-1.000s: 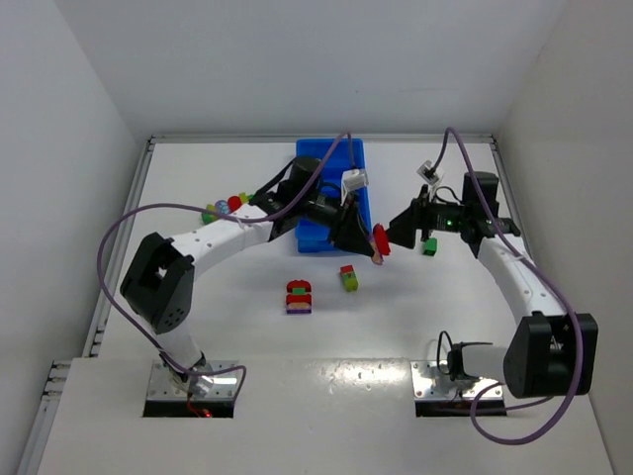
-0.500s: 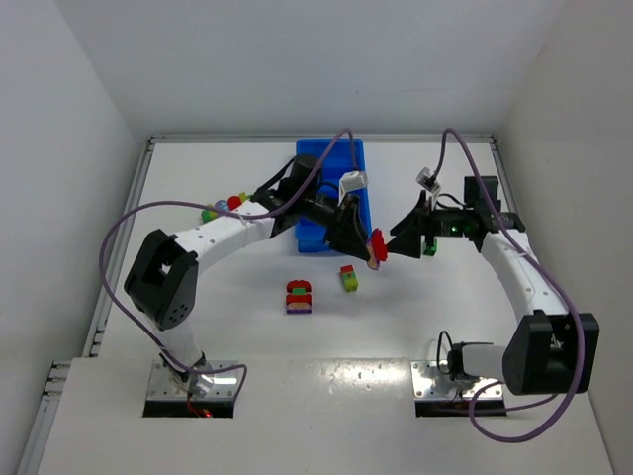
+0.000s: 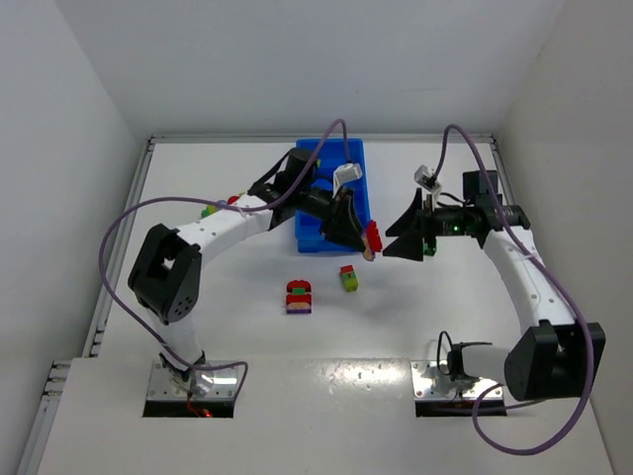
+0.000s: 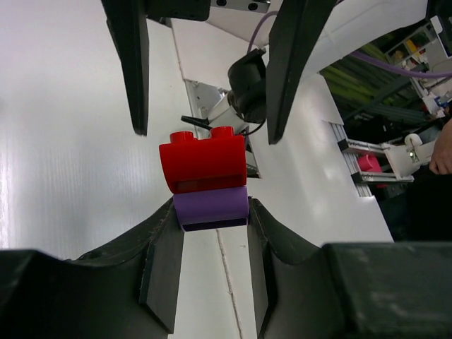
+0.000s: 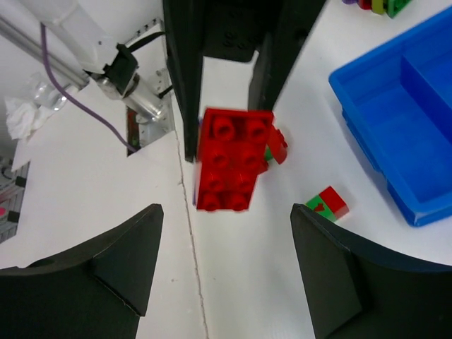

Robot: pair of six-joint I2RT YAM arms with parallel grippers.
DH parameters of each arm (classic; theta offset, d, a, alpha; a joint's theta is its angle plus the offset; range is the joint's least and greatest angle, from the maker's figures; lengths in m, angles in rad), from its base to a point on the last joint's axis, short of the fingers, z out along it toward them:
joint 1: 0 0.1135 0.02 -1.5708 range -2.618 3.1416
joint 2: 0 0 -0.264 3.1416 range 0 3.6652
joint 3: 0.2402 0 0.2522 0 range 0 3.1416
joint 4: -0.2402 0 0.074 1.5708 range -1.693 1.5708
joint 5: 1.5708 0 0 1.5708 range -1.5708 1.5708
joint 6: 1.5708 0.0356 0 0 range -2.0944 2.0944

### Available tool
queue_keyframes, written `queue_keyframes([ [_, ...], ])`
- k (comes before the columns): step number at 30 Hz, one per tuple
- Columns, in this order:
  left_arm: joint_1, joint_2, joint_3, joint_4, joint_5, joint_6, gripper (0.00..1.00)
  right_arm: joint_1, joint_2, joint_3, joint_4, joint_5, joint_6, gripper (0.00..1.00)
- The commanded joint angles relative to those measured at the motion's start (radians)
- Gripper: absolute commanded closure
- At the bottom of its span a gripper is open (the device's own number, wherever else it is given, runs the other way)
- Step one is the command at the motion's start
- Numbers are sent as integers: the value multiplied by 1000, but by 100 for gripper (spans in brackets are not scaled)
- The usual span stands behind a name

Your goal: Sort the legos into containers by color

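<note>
My left gripper [image 4: 212, 212] is shut on a purple lego [image 4: 210, 208] that has a red lego [image 4: 203, 161] stuck on its far end. This stack hangs above the table, just right of the blue tray [image 3: 315, 188] of containers. My right gripper [image 5: 226, 215] faces the stack end on, open. Its fingers [image 5: 127, 261] stand wide on either side of the red lego [image 5: 233, 159] and do not touch it. From above, the left gripper [image 3: 368, 242] and right gripper [image 3: 391, 242] meet tip to tip around the red lego [image 3: 374, 237].
A red-and-green lego [image 3: 348, 277] and a red, green and purple cluster [image 3: 299, 297] lie on the table in front of the tray. A green lego [image 3: 430, 245] sits beside the right gripper. More legos [image 3: 213, 208] lie left of the tray.
The right gripper has moved slightly toward the front and up, beside the held stack, and its jaws have narrowed a little. The left gripper has shifted slightly back toward the tray, still holding the stack.
</note>
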Motion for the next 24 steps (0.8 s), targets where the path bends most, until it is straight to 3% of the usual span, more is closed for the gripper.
queue_keyframes([
  [1,-22,23,65,14,55,31,87,25,49,69,-23,-80,-48,27],
  [9,-45,34,77,14,67,40,87,72,136,136,-42,-112,-48,35],
  [15,-45,34,77,3,58,49,87,112,175,156,-16,-141,-11,60],
  [20,-45,34,67,-7,35,69,87,112,175,156,16,-155,41,97],
  [24,-36,-11,2,-16,1,103,87,99,156,156,16,-164,63,100],
])
